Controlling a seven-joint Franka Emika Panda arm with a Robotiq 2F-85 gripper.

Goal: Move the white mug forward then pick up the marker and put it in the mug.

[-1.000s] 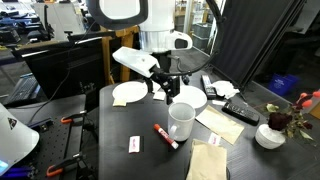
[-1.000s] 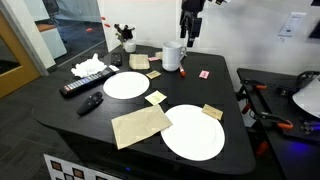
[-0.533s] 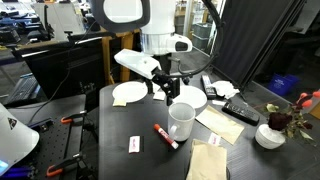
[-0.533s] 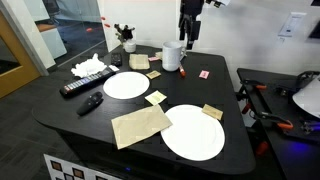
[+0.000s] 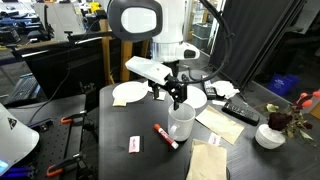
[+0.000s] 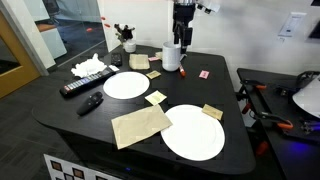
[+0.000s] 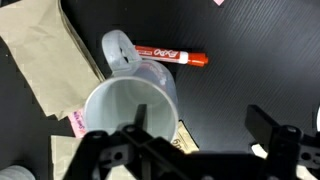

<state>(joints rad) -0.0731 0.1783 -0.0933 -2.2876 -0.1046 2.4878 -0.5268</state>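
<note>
The white mug (image 7: 125, 105) is plain white, unpatterned; the marker (image 7: 168, 53) is red and white; the table (image 7: 250, 60) is black. The near plate (image 6: 194, 132) and far plate (image 6: 126, 85) are white; the napkin (image 7: 40, 60) is tan.

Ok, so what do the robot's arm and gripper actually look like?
The arm is glossy white, built of rounded segments, with a large dark round cap on one joint. The gripper is black, with two blocky fingers. No markings are legible.
</note>
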